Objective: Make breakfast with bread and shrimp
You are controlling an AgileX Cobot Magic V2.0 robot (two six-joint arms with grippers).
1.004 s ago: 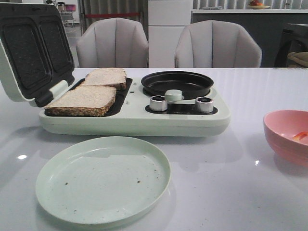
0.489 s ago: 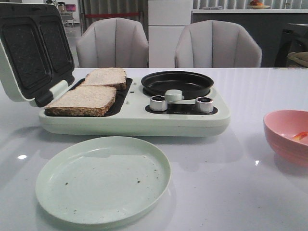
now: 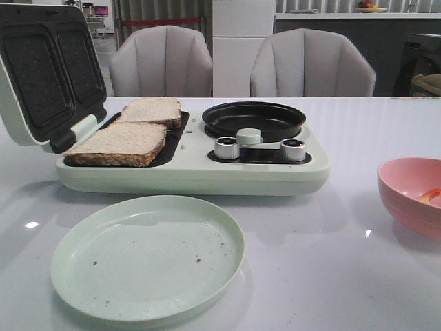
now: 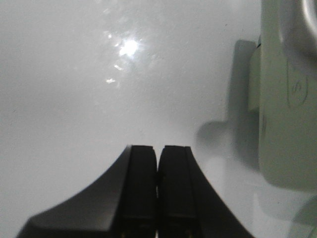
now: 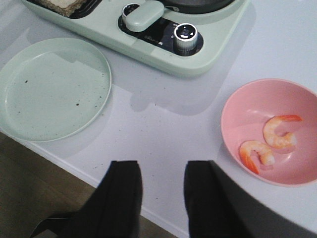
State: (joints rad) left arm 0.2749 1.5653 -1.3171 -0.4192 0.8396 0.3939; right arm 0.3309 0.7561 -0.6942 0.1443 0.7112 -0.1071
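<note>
A pale green breakfast maker [image 3: 193, 169] sits on the white tabletop [image 3: 331, 255] toward its far left part, its lid [image 3: 45, 72] swung up and open on the left side. Two slices of bread [image 3: 120, 143] lie flat in the two dark grill wells, one nearer the front edge and the second slice [image 3: 153, 110] just behind it, their edges close together. On the right half of the appliance rests a black round pan [image 3: 253, 118], and in front of it stand two silver dials [image 3: 227, 147] with a pale green knob [image 3: 249, 136] between them. A pale green plate [image 3: 147, 256] lies near the front edge of the tabletop, just in front of the appliance and apart from it. A pink bowl [image 5: 247, 114] sits close to the right edge, and the right wrist view shows two curled orange-pink shrimp [image 5: 280, 132] lying in its bottom, near each other. The right gripper [image 5: 162, 193] hangs over the front edge of the tabletop beside the bowl, its jaws spread apart and holding nothing. The left gripper [image 4: 158, 186] hovers over bare tabletop just beside the appliance's pale green outer side, its jaws pressed together with nothing between them.
</note>
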